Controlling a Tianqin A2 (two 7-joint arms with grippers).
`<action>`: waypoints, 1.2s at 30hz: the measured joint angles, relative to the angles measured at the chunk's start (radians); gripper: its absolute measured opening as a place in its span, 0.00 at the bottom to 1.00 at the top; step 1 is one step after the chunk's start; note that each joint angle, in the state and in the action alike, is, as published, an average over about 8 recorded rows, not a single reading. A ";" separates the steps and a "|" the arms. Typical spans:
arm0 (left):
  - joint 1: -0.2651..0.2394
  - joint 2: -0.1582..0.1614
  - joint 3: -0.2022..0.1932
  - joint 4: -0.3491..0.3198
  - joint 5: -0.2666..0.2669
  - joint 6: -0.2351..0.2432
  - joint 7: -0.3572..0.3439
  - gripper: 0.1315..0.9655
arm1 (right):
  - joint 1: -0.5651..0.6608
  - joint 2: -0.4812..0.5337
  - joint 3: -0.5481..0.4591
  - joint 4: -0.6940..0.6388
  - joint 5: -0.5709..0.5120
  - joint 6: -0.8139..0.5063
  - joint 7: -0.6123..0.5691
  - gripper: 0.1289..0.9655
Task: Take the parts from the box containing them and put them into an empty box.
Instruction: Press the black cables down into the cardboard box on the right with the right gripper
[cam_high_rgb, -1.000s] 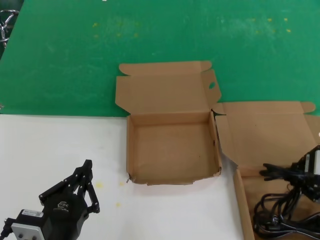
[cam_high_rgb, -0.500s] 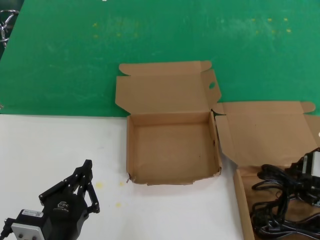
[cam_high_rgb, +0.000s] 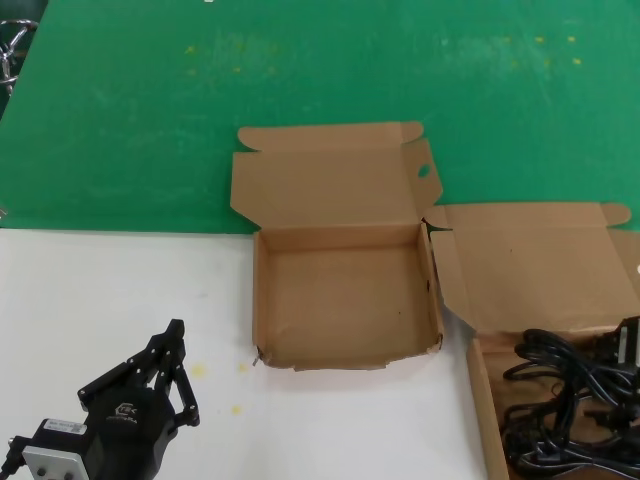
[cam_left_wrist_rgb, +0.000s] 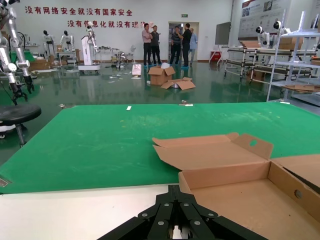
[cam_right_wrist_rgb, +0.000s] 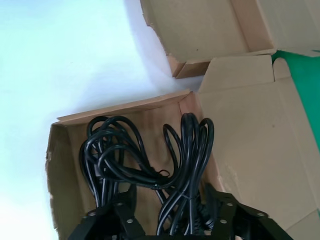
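The right gripper (cam_right_wrist_rgb: 172, 210) has drawn back toward the head view's right edge and sunk lower into the shallow brown cardboard box with plain flaps (cam_high_rgb: 480, 375), its fingers (cam_right_wrist_rgb: 125, 207) spread around the looped black rubbery power cords (cam_high_rgb: 560, 400).

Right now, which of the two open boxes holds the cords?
The right-hand box under the right gripper, plain-flapped, holds cords; the oval-holed box is empty.

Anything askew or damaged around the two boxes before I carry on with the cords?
Minor only: the empty box has a ragged, torn front wall, notched at both corners. The cords lie inside the box containing them, none spilled. The right gripper hovers over them.
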 joint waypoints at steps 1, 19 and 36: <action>0.000 0.000 0.000 0.000 0.000 0.000 0.000 0.00 | -0.001 0.002 0.001 0.002 0.001 -0.004 0.004 0.34; 0.000 0.000 0.000 0.000 0.000 0.000 0.000 0.00 | -0.026 0.022 0.023 -0.020 0.008 0.005 0.029 0.37; 0.000 0.000 0.000 0.000 0.000 0.000 0.000 0.00 | -0.040 -0.006 0.020 -0.100 0.023 0.081 -0.023 0.12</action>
